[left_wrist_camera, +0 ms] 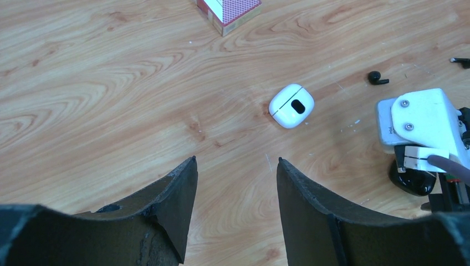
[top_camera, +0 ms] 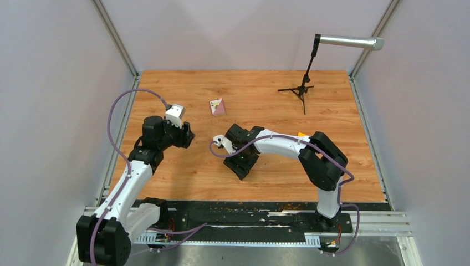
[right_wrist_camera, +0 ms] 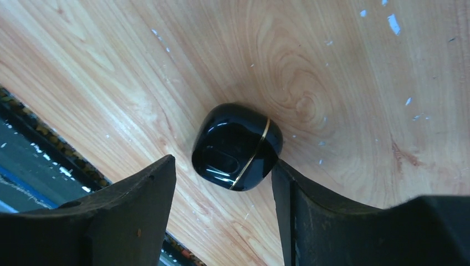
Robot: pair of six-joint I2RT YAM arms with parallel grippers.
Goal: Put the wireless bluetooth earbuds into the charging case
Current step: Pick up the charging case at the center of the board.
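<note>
black case between wide right jaws, white case ahead of wide left jaws

Closed white case beyond spread pincer.

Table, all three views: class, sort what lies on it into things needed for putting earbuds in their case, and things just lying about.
For the job:
white case
black case
black earbud

Lying about:
card box
microphone stand
</note>
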